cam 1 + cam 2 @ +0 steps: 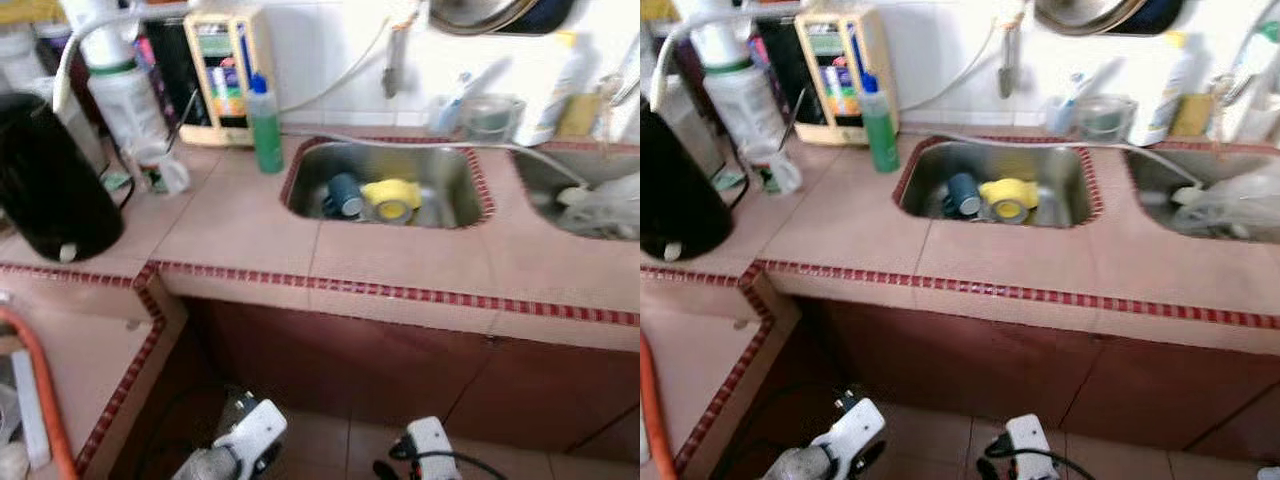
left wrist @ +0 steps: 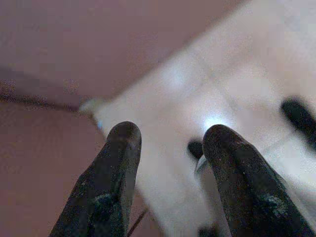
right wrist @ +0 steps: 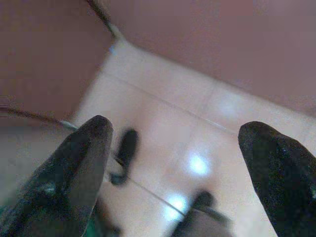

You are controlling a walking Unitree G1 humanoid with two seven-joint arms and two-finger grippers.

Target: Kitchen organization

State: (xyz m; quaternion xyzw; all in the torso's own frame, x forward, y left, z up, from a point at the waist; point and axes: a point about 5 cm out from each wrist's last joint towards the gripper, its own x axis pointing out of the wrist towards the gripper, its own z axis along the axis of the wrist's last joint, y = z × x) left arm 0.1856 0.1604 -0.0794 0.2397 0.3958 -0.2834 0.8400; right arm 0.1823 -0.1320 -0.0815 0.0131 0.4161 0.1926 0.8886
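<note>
Below the tiled desk [image 1: 400,265], left claw [image 2: 170,148] and right claw [image 3: 175,143] hang released over glossy floor tiles [image 3: 197,128].

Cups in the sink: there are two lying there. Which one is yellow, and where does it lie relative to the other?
The yellow cup lies on the robot's right of the dark blue cup, both inside the left-hand sink.

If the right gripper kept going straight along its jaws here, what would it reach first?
Most likely the tiled floor. The right gripper hangs low in front of the counter, open and empty, pointing down at the pale tiles. Dark blurred shapes lie on the floor near that line, but what they are and how deep is unclear.
</note>
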